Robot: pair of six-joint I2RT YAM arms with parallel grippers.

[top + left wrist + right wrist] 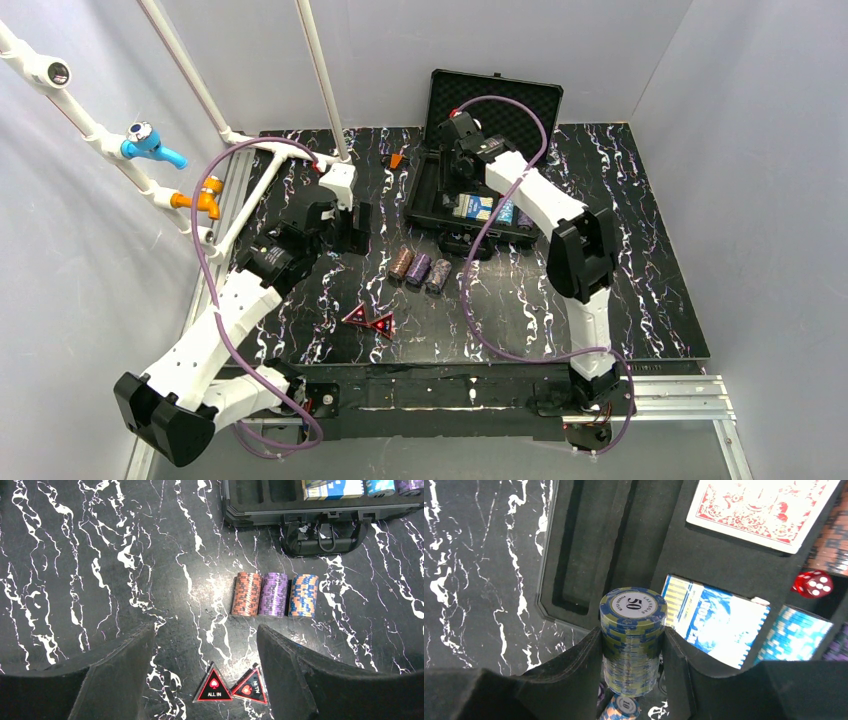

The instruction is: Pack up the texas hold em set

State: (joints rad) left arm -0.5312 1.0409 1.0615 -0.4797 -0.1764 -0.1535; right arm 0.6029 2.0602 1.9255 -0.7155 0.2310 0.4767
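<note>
Right wrist, claw (633, 636) clamping chip stack (633, 607) over case (546, 555) rim, slots (574, 570) beyond

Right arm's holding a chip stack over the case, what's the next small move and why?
Probably ease the chip stack over the empty slot in the case and lower it in. The right fingers clamp it above the case, not yet seated, and that long slot beside it holds nothing.

White arms (215, 335), black joints (580, 250), purple cables (197, 250)

red triangle (213, 686): ALL IN | chip stack (632, 630): 50, LAS VEGAS
</note>
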